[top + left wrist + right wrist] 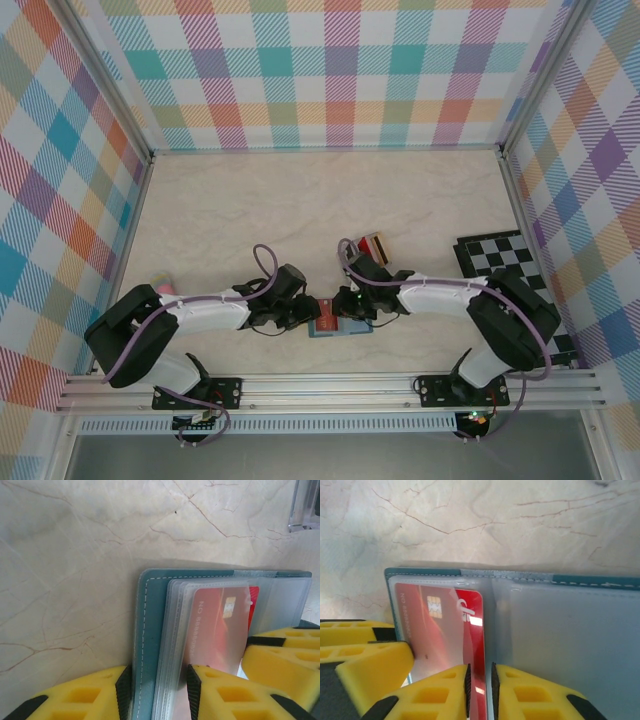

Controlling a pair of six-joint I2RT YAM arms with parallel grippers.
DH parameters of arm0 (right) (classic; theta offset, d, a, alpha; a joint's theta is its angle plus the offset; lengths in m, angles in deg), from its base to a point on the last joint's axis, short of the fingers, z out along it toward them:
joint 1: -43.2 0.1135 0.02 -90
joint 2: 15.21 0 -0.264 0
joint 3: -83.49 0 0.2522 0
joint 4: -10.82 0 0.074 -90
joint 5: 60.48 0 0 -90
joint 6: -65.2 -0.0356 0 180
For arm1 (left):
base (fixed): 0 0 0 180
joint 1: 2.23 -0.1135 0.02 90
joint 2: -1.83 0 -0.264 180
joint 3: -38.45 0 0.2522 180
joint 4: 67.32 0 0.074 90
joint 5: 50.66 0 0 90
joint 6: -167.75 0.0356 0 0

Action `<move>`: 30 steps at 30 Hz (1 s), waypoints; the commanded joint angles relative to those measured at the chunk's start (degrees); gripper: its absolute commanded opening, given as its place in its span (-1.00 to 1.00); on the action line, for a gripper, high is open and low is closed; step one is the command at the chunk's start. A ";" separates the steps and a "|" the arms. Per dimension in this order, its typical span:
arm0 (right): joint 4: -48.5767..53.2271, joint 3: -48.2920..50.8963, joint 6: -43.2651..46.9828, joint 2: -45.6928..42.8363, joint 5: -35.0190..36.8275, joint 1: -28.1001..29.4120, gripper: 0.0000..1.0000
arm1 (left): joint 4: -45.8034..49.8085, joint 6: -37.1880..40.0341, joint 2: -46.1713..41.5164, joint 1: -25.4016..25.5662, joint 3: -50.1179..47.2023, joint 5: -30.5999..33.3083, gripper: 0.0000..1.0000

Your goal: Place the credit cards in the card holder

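- The card holder (338, 330) lay open on the tabletop (300, 200). It was close to the near edge, about midway between the left and right edges and between the two arms.
- The left end effector (158, 680) was part open astride the outer edge of the holder's left leaf. One pad was beside the teal cover and the other over the stack of clear sleeves (175, 630).
- The right end effector (480, 672) was part open over the red credit card (451, 625), astride the strip of card that the sleeve did not cover.
- The red credit card sat part-way inside one clear sleeve. Frosted plastic lay over its chip end, and a band of bare red stood out at the sleeve mouth beside the fold.
- The sleeves on the holder's right leaf appeared to hold nothing. Whether the sleeves stacked under the red card held any cards could not be told.
- A small card rack (376, 245) stood farther from the near edge, slightly right of centre and well apart from the holder. It appeared to hold more cards, though their number and colours were too small to tell.
- Judgement of progress:
  - The task appeared to be at an early stage, with the first visible card not yet fully seated.
  - What was left was to push the red card fully home, then fetch and insert the cards in the rack.
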 commanded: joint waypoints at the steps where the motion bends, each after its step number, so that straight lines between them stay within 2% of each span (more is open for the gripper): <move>1: -1.54 -1.80 1.61 2.71 -3.18 0.29 -0.65 | 0.34 0.98 1.57 0.93 0.35 0.20 -0.27; 7: -3.14 -3.76 3.27 3.65 -6.43 0.40 -0.72 | -0.03 1.18 1.99 0.93 0.44 0.03 -0.27; 9: -0.13 -4.46 3.43 2.79 -4.66 0.41 -0.70 | 0.58 1.16 1.64 0.92 0.57 0.56 -0.27; 15: 14.15 -5.84 6.36 -5.39 8.99 0.16 -0.49 | 7.15 1.75 -1.87 0.91 1.64 5.35 -0.17; 21: 26.75 -11.06 13.58 -12.43 22.12 -2.42 -0.19 | 16.88 3.65 -6.92 0.34 4.90 11.54 -0.02; 28: 32.34 -17.47 22.19 -12.49 23.54 -9.70 0.28 | 18.31 5.42 -9.47 -2.54 8.35 12.28 0.12; 30: 33.61 -19.97 24.36 -10.56 23.17 -10.47 0.34 | 17.47 5.29 -9.14 -3.86 8.77 11.17 0.17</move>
